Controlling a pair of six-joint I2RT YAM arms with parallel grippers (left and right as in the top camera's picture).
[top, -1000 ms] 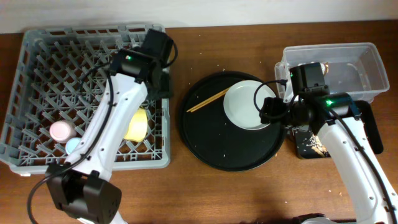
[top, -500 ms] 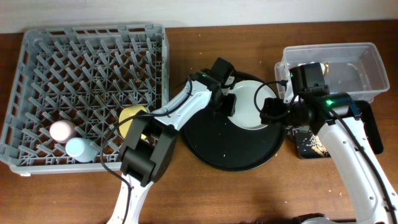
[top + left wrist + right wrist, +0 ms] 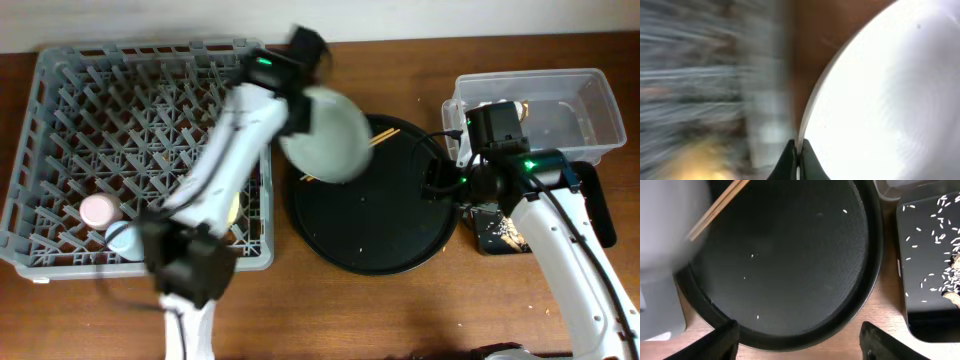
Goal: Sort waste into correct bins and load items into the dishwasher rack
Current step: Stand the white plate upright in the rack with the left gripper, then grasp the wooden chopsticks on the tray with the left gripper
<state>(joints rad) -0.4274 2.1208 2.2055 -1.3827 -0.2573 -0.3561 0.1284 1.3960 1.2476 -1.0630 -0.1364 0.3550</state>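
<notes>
Left gripper (image 3: pixel 797 156): fingers clamped on the rim of the plate (image 3: pixel 325 135). In the overhead view the plate is blurred and held at upper centre of frame, over the gap between the rack (image 3: pixel 60 130) and the round tray (image 3: pixel 380 240). Chopsticks (image 3: pixel 386 134) lie on the tray's upper part, partly hidden by the plate.

Right gripper (image 3: pixel 800 335): fingers spread wide with nothing between them, above the tray's right side. Just right of it, the black bin (image 3: pixel 925 315) holds scraps (image 3: pixel 508 232). Tub (image 3: pixel 590 100): upper right. Pink cup (image 3: pixel 98 210) and blue cup (image 3: pixel 122 238): rack's lower left.
</notes>
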